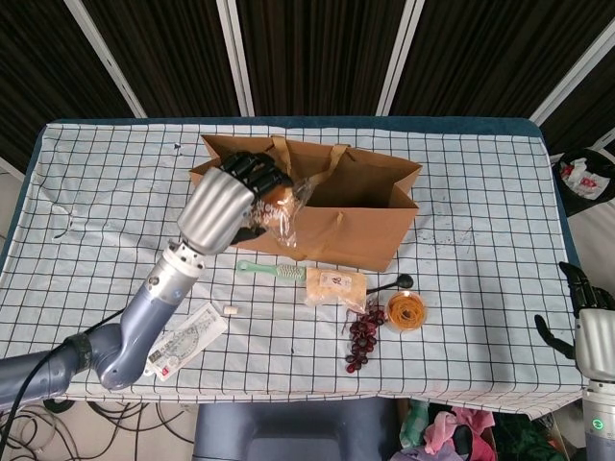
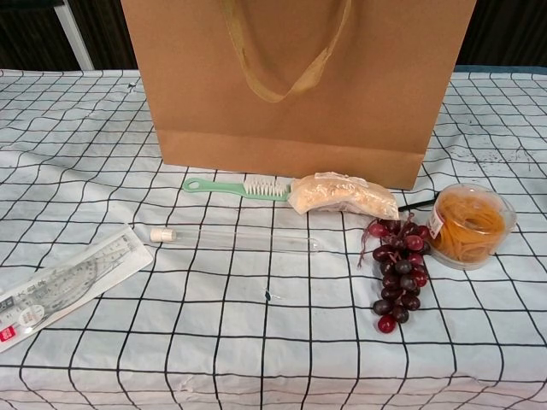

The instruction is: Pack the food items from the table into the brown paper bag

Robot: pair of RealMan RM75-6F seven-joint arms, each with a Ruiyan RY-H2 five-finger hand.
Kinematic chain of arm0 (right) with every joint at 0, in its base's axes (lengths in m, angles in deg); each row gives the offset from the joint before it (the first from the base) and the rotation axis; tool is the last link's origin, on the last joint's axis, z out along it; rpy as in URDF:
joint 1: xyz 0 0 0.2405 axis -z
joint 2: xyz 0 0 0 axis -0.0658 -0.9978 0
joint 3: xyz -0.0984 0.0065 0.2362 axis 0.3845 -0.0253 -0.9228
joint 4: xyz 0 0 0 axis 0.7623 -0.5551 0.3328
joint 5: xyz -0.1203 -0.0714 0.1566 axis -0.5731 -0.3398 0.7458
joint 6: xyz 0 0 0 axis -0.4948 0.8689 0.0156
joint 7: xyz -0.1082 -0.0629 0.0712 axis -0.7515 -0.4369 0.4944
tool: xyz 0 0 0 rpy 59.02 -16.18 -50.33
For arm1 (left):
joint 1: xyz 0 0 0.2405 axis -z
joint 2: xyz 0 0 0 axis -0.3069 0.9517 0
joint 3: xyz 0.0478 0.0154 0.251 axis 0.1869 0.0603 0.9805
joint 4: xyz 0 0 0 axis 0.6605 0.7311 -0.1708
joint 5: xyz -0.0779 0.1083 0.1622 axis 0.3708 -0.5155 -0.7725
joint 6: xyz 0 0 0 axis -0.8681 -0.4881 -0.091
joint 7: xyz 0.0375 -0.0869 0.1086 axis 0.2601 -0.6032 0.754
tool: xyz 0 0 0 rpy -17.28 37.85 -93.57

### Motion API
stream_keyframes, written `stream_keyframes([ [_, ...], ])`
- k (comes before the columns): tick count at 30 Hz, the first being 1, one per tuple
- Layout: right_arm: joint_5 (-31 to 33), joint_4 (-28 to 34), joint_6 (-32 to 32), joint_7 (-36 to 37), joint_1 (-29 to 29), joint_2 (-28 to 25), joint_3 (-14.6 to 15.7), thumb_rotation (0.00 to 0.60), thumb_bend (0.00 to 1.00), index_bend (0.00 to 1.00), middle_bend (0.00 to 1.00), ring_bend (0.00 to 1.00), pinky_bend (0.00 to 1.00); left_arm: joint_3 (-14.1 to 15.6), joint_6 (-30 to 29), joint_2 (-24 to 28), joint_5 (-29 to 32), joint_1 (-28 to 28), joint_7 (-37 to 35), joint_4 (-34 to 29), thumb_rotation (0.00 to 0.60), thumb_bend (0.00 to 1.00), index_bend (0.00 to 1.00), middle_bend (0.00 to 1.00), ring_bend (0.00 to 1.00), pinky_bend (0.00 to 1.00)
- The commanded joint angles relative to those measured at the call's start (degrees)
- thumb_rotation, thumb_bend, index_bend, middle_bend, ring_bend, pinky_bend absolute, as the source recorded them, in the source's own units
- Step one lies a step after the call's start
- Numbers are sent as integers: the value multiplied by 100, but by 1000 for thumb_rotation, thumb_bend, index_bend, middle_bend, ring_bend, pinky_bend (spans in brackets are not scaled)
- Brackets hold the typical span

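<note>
Head view: the wrapped bun (image 1: 280, 205) was held in the left hand (image 1: 229, 202), fingers curled round it, above the near-left rim of the bag (image 1: 356, 226). The right hand (image 1: 588, 322) was seen at the frame's right edge, off the tabletop (image 1: 480, 182), fingers apart, nothing held. The bag's mouth was shown open. If the bun were released this near the rim, it could be caught on the handle or dropped outside; the bag could also be tipped by the arm.

Chest view: neither hand was shown. The bread roll (image 2: 342, 194), grapes (image 2: 397, 269) and noodle cup (image 2: 471, 225) were seen clearly, unpacked, with a brush (image 2: 231, 186), tube (image 2: 235, 240) and ruler (image 2: 60, 290).
</note>
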Motion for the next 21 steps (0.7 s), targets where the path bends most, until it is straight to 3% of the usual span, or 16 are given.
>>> stream_keyframes([
  [1, 38, -32, -21, -1, 0, 13, -11, 600, 241, 99, 141, 292, 273, -269, 191, -167, 342, 315, -174, 342, 600, 278, 392, 421, 254, 324],
  [4, 104, -82, -71, -28, 0, 39, -17, 600, 242, 99, 141, 292, 273, -319, 502, -387, 655, 702, 113, 953, 600, 278, 392, 421, 254, 323],
  [13, 106, -101, -42, -4, 5, 42, -35, 600, 242, 99, 141, 292, 273, -161, 630, -735, 966, 1009, 264, 1501, 600, 244, 373, 396, 229, 316],
  [18, 61, -77, -4, 16, 14, 28, -25, 600, 241, 99, 142, 292, 273, -130, 654, -739, 1264, 1055, 494, 1435, 600, 37, 230, 192, 37, 185],
  [21, 36, -41, 39, 32, 25, 12, -29, 600, 241, 99, 142, 292, 273, -162, 536, -688, 1327, 1052, 604, 1302, 600, 0, 193, 129, 0, 126],
])
